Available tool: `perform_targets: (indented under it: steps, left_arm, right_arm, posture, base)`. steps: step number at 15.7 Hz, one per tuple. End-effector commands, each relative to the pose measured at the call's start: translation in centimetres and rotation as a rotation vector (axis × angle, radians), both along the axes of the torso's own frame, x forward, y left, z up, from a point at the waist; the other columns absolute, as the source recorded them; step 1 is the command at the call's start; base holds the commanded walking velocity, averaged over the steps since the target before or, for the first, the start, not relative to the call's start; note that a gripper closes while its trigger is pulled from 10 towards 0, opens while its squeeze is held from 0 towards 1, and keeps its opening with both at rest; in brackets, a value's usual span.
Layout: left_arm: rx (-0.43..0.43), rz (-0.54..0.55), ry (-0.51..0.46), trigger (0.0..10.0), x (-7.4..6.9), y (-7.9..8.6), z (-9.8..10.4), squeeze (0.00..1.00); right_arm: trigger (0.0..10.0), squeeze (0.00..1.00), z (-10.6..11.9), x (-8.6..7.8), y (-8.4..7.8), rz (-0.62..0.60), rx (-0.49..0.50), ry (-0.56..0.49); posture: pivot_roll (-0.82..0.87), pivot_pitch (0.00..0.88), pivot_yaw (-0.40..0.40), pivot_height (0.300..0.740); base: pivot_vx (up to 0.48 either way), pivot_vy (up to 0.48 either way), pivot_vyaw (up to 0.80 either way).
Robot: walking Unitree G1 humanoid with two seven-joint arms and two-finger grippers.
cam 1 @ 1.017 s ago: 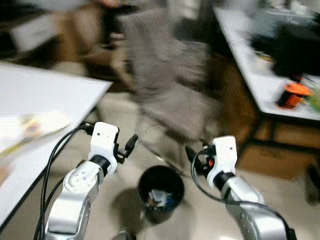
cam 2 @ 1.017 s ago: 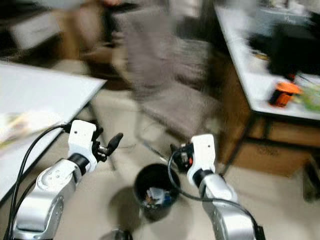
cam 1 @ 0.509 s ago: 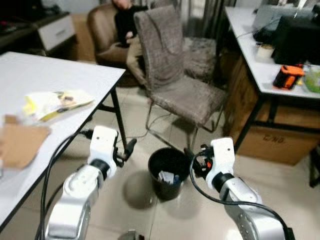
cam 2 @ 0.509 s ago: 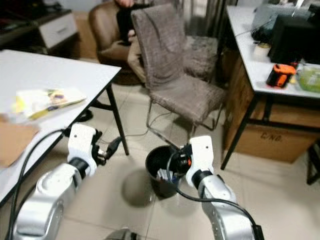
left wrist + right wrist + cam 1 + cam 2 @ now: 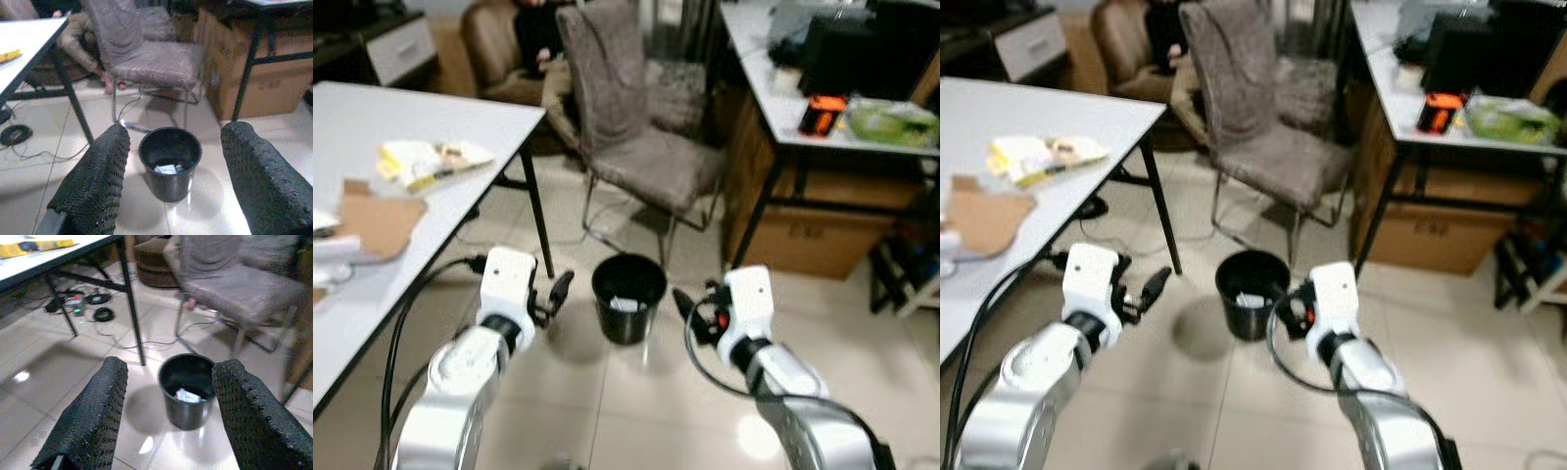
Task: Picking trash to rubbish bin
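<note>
The fingers (image 5: 95, 181) of the left gripper (image 5: 171, 181) are being held wide apart in the left wrist view, with nothing gripped; the black rubbish bin (image 5: 169, 161) is being framed in the gap between them, standing on the tiled floor (image 5: 29, 186), with pale scraps of trash (image 5: 167, 169) lying at its bottom. A grey upholstered chair (image 5: 146, 54) is being shown behind the bin, and a cardboard box (image 5: 274, 73) under a dark-legged desk beside it.

In the right wrist view the fingers (image 5: 85, 421) of the right gripper (image 5: 168, 421) are likewise being held spread and empty, with the same bin (image 5: 188, 387) seen between them and a white scrap (image 5: 187, 395) inside it. Cables (image 5: 98, 308) are being shown on the floor beneath a white table (image 5: 54, 254).

In the left eye view the left gripper (image 5: 558, 291) and the right gripper (image 5: 685, 305) are being held low, one on either side of the bin (image 5: 628, 298) and apart from it. On the white table (image 5: 421, 117) at the robot's left, a yellow-and-white wrapper (image 5: 431, 161) and a piece of brown cardboard (image 5: 377, 220) are lying.

In the right eye view, which is slightly blurred, an orange object (image 5: 1441, 111) and a green item (image 5: 1513, 119) are being shown on the desk (image 5: 1381, 69) at the robot's right, and a seated person (image 5: 1163, 39) is being partly shown behind the chair
</note>
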State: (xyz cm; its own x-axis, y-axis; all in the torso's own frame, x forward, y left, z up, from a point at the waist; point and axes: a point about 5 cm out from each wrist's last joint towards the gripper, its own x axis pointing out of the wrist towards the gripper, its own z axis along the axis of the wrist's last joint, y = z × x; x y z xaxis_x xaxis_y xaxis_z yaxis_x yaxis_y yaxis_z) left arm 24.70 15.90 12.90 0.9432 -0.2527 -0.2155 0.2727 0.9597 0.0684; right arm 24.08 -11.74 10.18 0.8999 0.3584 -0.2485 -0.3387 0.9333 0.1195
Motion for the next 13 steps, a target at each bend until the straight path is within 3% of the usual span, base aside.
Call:
perform_targets:
  steps: [1, 6, 11, 13]
  left_arm:
    - [0.015, 0.012, -0.008, 10.0, 0.03, 0.2, 0.41, 0.0]
    - [0.012, -0.007, -0.002, 10.0, -0.03, -0.04, 0.4, 0.0]
    - [0.014, 0.02, 0.01, 10.0, -0.49, 0.51, 0.2, 0.0]
    - [0.011, 0.021, 0.02, 10.0, -0.81, 0.58, -0.1, 0.0]
  right_arm:
    - [10.0, 0.0, 0.16, 0.12, 0.12, -0.007, 0.002, -0.011]
    - [10.0, 0.0, 0.18, 0.02, 0.22, -0.013, -0.011, -0.027]
    - [10.0, 0.0, 0.06, 0.47, -0.31, -0.075, -0.145, -0.105]
    - [10.0, 0.0, -0.23, 0.46, -0.58, -0.108, -0.123, -0.108]
  posture:
    - [-0.01, 0.0, -0.024, 0.74]
    - [0.0, 0.0, -0.018, 0.74]
    - [0.0, 0.0, -0.016, 0.74]
    - [0.01, 0.0, -0.01, 0.74]
  base:
    - [-0.3, 0.0, 0.0]
    - [-0.299, 0.0, 0.0]
    - [-0.305, 0.0, 0.0]
    - [-0.306, 0.0, 0.0]
